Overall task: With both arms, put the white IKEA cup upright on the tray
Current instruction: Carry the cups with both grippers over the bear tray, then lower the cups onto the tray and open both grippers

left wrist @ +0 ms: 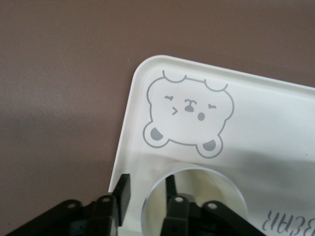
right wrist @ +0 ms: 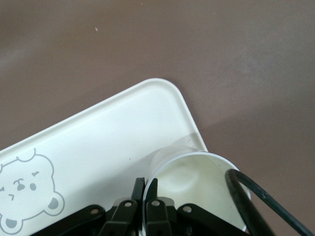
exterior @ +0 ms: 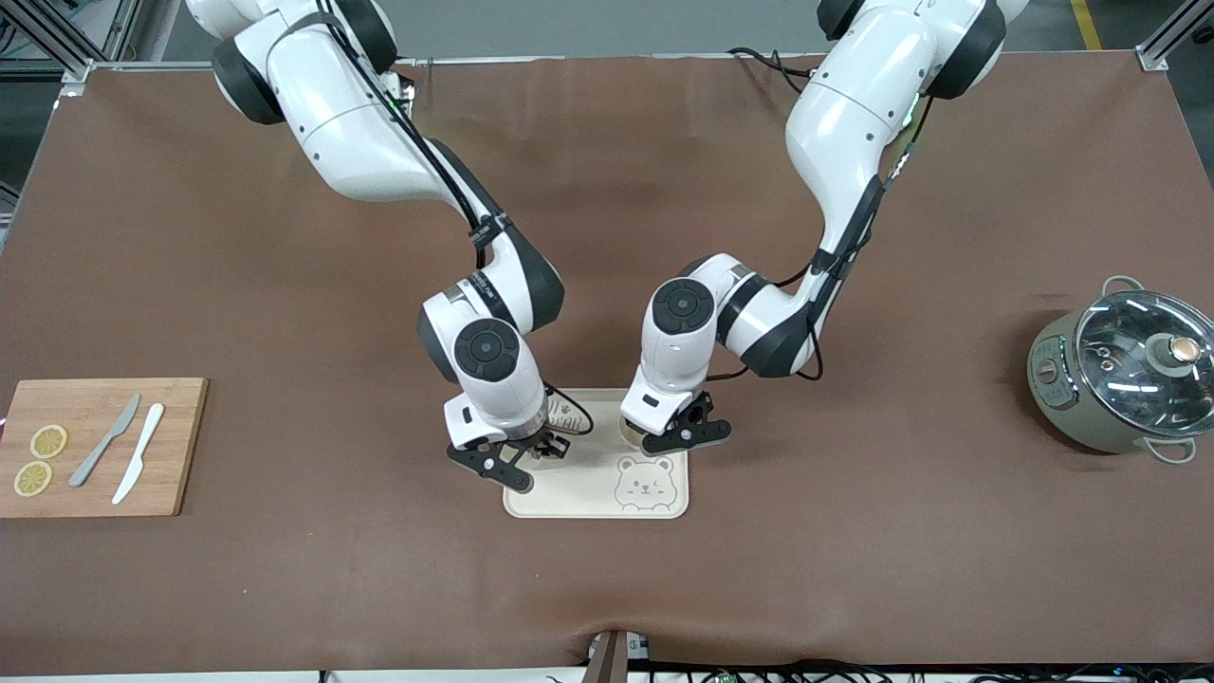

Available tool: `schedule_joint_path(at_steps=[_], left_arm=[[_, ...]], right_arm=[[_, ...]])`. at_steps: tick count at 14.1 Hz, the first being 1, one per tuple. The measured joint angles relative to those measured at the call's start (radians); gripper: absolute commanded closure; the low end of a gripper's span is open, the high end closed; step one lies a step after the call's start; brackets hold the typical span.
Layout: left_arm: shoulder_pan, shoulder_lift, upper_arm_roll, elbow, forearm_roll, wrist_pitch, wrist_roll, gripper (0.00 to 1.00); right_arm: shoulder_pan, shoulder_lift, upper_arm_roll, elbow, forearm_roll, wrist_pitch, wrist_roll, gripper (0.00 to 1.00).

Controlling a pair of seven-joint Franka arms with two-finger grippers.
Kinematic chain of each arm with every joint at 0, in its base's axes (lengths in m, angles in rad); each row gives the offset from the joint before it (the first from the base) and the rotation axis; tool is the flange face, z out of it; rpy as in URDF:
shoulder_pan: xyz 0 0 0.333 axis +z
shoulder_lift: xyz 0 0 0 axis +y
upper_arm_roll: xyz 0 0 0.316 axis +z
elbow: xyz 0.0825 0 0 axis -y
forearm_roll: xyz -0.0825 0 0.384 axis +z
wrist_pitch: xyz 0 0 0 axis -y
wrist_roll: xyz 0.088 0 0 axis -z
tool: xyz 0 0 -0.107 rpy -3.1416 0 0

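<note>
The cream tray (exterior: 579, 484) with the bear face lies mid-table. Two white cups stand upright on it. My left gripper (exterior: 669, 438) hangs over one white cup (left wrist: 197, 196) at the tray's left-arm end. In the left wrist view this gripper (left wrist: 146, 191) is open, with one finger inside the cup, one outside, and the wall between them. My right gripper (exterior: 526, 455) is at the tray's right-arm end. In the right wrist view it (right wrist: 145, 189) is shut on the rim of the other white cup (right wrist: 197, 182), which stands by the tray's edge (right wrist: 189, 118).
A wooden cutting board (exterior: 171, 446) with two knives and lemon slices lies at the right arm's end of the table. A grey pot (exterior: 1091, 408) with a glass lid stands at the left arm's end. Brown mat surrounds the tray.
</note>
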Motion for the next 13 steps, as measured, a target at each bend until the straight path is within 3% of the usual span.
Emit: schedule_joint_path(at_steps=[2, 5, 7, 10, 13], left_arm=[[0.005, -0.014, -0.002, 0.016, 0.000, -0.104, 0.004, 0.00], [0.036, -0.065, -0.003, 0.042, -0.069, -0.258, 0.127, 0.00], [0.090, -0.133, -0.001, 0.050, -0.135, -0.361, 0.290, 0.00], [0.191, -0.226, 0.000, 0.046, -0.179, -0.483, 0.508, 0.00], [0.280, -0.260, 0.001, 0.004, -0.182, -0.507, 0.678, 0.00]], right_arm=[[0.004, 0.010, 0.000, 0.004, 0.000, 0.011, 0.016, 1.00], [0.007, 0.024, 0.000, 0.010, 0.000, 0.029, 0.027, 0.54], [0.008, 0.025, 0.000, 0.012, 0.000, 0.034, 0.029, 0.30], [0.008, 0.025, -0.004, 0.018, 0.000, 0.034, 0.030, 0.10], [0.001, 0.025, -0.012, 0.034, 0.000, 0.034, 0.031, 0.02]])
